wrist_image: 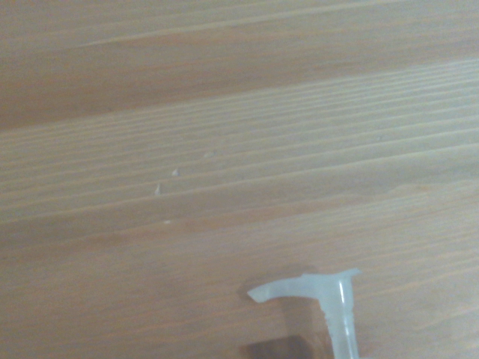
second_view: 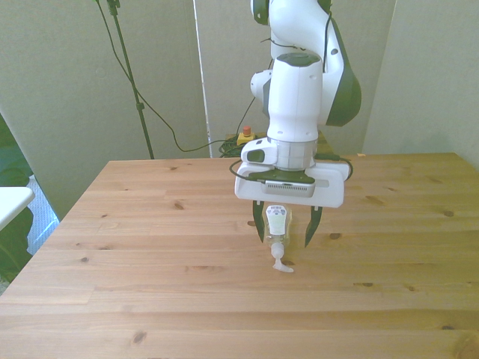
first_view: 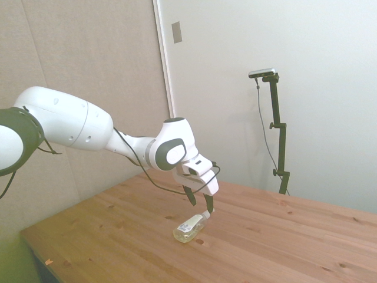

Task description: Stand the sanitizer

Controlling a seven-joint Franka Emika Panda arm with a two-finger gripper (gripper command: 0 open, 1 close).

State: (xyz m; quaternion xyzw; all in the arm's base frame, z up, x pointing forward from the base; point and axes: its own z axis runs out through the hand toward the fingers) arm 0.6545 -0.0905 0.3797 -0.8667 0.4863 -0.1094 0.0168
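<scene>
The wooden table (second_view: 135, 247) carries 1 sanitizer (second_view: 277, 232) lying on its side.

- Wooden table (first_view: 283, 242) fills the lower frame.
- Beige wall (first_view: 88, 71) at upper left of side view.
- Pale wall (first_view: 330, 118) at right.

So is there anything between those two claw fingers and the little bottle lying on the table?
No. In the front view the open gripper straddles the lying sanitizer, a finger on each side, with only air between. The side view agrees.
</scene>
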